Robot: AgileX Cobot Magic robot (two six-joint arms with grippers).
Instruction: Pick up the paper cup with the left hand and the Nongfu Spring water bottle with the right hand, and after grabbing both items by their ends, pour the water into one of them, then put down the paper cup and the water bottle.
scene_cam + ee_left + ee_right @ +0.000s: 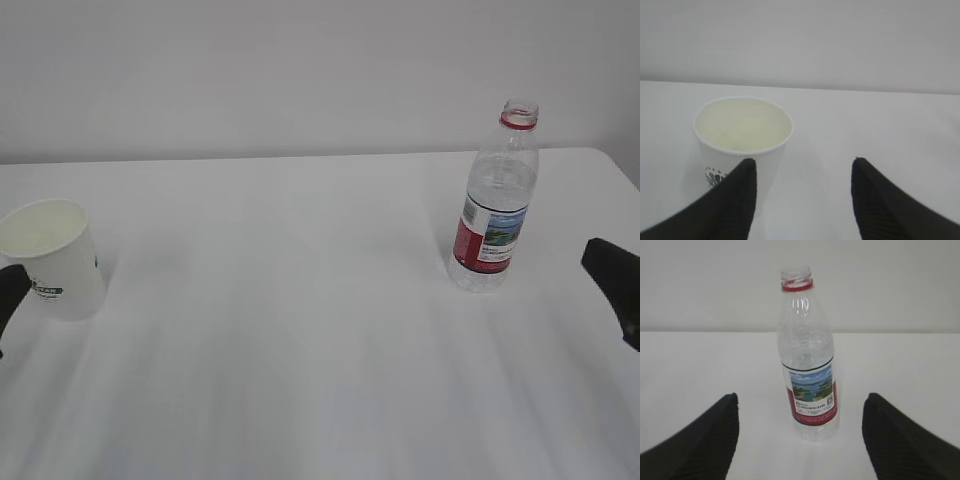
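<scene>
Your left hand (802, 200) has its jaws standing well apart with nothing between them; in the left wrist view its left finger (732, 200) overlaps the lower right side of the paper cup (742, 132), and you cannot tell from that view whether it touches. The cup stands upright just ahead of that finger, off to the left of the gap rather than centred in it, its cream inside facing up and a small dark print low on its side. In the exterior view the cup (52, 258) sits at the far left of the white table (300, 330), with one black fingertip (12, 290) just beside its base. Your right hand (800, 440) is spread wider still and also holds nothing. The Nongfu Spring water bottle (807, 375) stands upright ahead of it, centred between the two fingers and clear of both, uncapped, red ring at the neck, label facing you. Seen from outside, the bottle (495, 200) stands well apart from the cup, on the right.
</scene>
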